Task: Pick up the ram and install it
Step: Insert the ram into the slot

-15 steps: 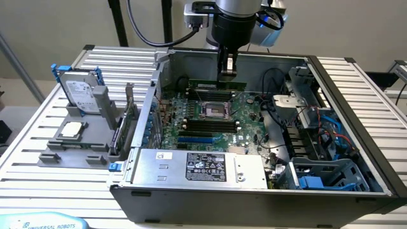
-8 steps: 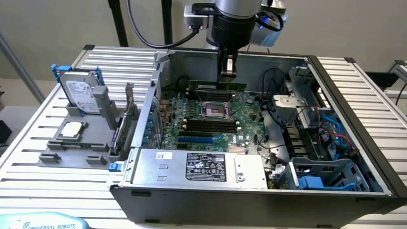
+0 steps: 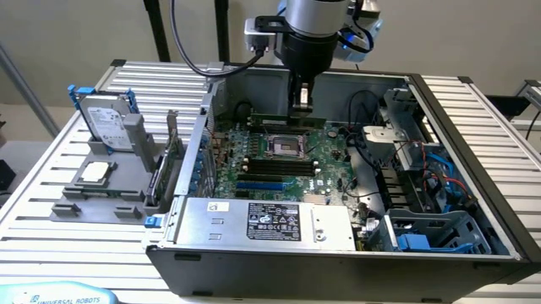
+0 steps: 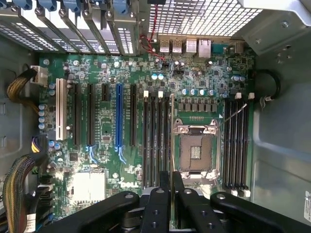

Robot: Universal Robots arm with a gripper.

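end effector [image 3: 300, 109] clamped on the ram [image 3: 272, 118], on edge, long axis level above the motherboard [image 3: 334, 166].

Through the wrist camera I look straight down onto a green motherboard [image 4: 109, 145]. My gripper [image 4: 171, 194] has its black fingers [image 4: 159, 206] pinched on the ram [image 4: 171, 131], seen edge-on as a thin pale strip. It hangs between a bank of black memory slots [image 4: 154, 141] and the open CPU socket [image 4: 196, 153]. A blue expansion slot [image 4: 119, 116] lies nearby.
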